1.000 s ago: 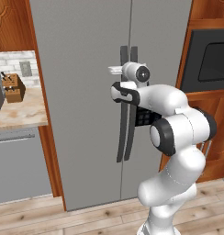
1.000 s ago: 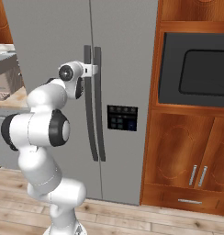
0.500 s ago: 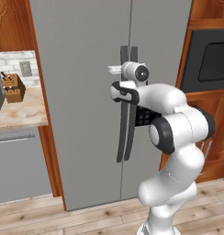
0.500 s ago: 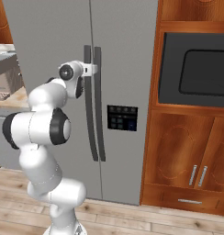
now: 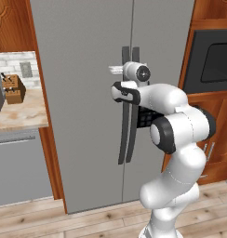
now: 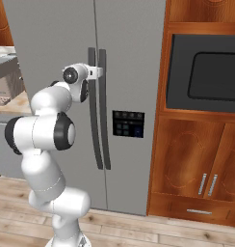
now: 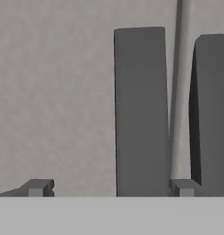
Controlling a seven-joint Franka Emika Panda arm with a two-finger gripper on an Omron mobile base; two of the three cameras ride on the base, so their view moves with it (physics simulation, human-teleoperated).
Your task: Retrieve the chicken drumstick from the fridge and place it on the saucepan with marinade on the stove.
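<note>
The tall grey fridge (image 5: 78, 93) (image 6: 47, 38) (image 7: 54, 92) stands with both doors shut, so the chicken drumstick is hidden. The saucepan and the stove are out of view. My gripper (image 5: 116, 69) (image 6: 97, 72) (image 7: 111, 188) is open at the upper part of the left door's dark handle (image 5: 124, 121) (image 6: 93, 125) (image 7: 140, 114). In the hand view that handle stands between my two fingertips (image 7: 38, 187), one on each side, with gaps showing. The right door's handle (image 7: 212, 114) lies just outside the right fingertip.
A built-in dark oven (image 5: 213, 60) (image 6: 206, 72) sits in wooden cabinets (image 6: 196, 164) right of the fridge. Left of it, a stone counter (image 5: 17, 116) carries a knife block (image 5: 13, 88) above a grey appliance front (image 5: 17, 167). A dispenser panel (image 6: 128, 124) is on the right door.
</note>
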